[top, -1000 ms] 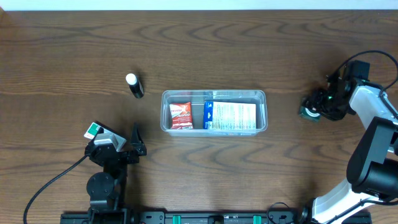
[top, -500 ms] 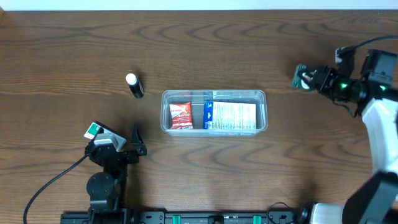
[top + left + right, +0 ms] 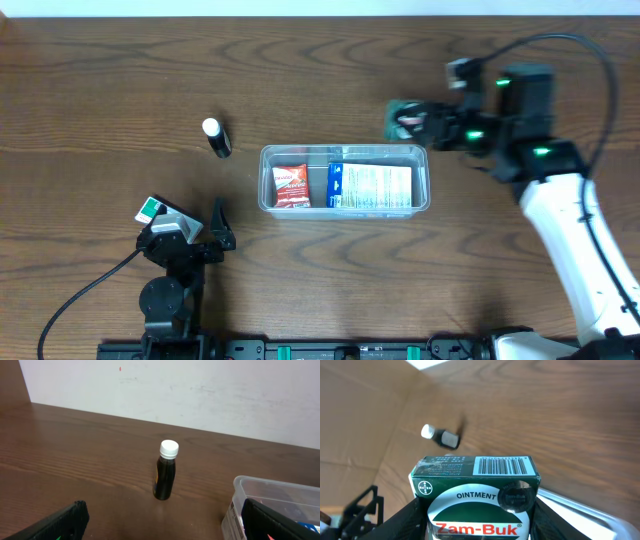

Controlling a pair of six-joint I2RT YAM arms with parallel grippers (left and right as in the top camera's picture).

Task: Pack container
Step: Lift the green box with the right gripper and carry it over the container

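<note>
The clear plastic container sits mid-table. It holds a red sachet and a blue-and-white box. My right gripper is shut on a green Zam-Buk ointment box and holds it in the air just beyond the container's far right corner. The box covers the lower middle of the right wrist view, with the container's rim below it. My left gripper is open and empty near the front left. A small dark bottle with a white cap is left of the container; it stands upright in the left wrist view.
The container's corner shows at the right of the left wrist view. The right arm reaches across the right side of the table. A white wall runs behind the table's far edge.
My right gripper has lifted the ointment box from the table at the far right and carried it left to the container's far right corner. The left arm has not moved.
</note>
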